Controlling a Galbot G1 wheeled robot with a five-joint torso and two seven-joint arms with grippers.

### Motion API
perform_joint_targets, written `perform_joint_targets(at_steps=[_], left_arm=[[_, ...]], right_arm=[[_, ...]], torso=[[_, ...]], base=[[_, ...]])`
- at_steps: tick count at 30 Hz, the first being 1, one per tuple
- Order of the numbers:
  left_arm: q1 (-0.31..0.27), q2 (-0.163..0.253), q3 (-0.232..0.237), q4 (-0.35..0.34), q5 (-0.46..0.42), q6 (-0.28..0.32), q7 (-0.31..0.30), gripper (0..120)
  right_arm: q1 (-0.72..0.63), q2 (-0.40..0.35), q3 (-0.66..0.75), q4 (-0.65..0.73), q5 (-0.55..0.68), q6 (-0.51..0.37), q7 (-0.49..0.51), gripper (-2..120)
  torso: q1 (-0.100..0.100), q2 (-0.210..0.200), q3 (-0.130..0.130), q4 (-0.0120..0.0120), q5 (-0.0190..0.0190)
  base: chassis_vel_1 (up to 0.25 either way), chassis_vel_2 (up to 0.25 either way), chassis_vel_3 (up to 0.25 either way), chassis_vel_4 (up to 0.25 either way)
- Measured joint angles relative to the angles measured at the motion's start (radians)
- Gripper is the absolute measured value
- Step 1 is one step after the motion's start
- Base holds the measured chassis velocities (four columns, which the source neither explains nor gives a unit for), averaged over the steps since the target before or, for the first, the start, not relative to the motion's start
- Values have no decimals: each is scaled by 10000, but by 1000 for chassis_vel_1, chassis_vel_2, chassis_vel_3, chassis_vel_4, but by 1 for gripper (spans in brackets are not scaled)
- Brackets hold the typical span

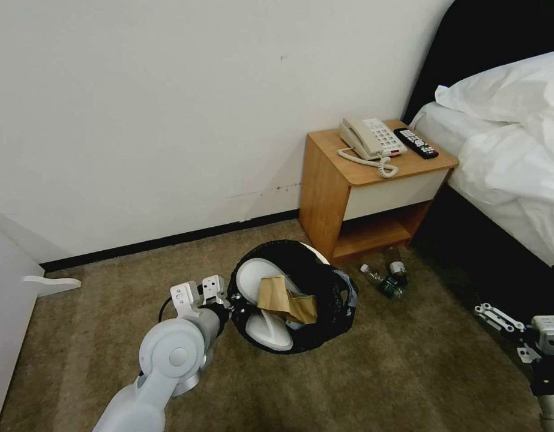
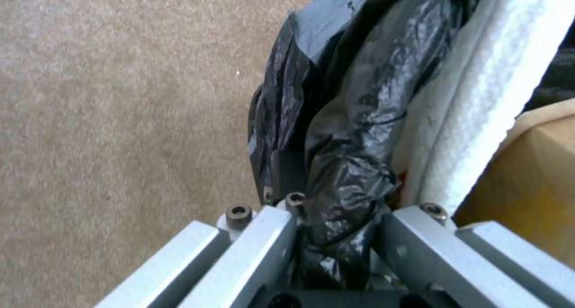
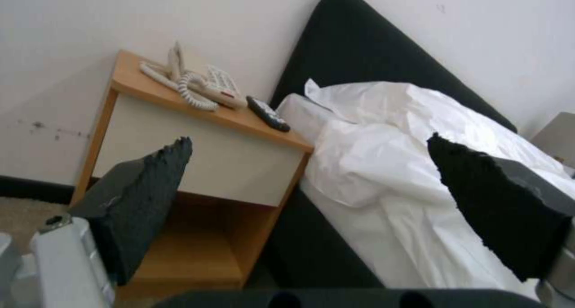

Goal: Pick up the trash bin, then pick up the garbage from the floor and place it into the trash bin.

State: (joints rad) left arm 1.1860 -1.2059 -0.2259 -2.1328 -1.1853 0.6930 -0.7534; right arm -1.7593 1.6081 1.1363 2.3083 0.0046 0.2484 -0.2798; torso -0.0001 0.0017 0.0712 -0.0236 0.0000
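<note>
Trash bin (image 1: 325, 288), lined with a crinkly black bag, is seen tilted over the brown carpet (image 1: 397, 372), its mouth turned toward the camera. Inside it, two white slippers (image 1: 252, 279) and a brown cardboard piece (image 1: 286, 300) are packed together. The bin's rim at its 9 o'clock side is clamped by the left gripper (image 1: 231, 306); in the left wrist view the bag (image 2: 353, 133) is pinched between the metal fingers (image 2: 263, 245), with a slipper's white edge (image 2: 479, 97) just beside them. At 2 o'clock from the bin, plastic bottles (image 1: 388, 279) are left on the carpet at the foot of a wooden nightstand (image 1: 349, 198), on which a beige telephone (image 1: 370, 139) and a black remote (image 1: 416, 143) are laid. A white wall with a dark baseboard (image 1: 168, 240) is met by the carpet. The right gripper (image 1: 499, 318) is held low near the bed (image 1: 505, 150), its black pads (image 3: 143, 195) spread wide with nothing between them.
</note>
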Motion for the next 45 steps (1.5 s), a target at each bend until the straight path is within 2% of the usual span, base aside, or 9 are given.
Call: perform_joint_targets(at_steps=[45], left_arm=[[45, 20, -21, -16, 40, 1, 30, 0]], right_arm=[[44, 0, 1, -26, 66, 2, -15, 100]], torso=[[0, 0, -1, -1, 0]], base=[[-93, 91, 88, -96]])
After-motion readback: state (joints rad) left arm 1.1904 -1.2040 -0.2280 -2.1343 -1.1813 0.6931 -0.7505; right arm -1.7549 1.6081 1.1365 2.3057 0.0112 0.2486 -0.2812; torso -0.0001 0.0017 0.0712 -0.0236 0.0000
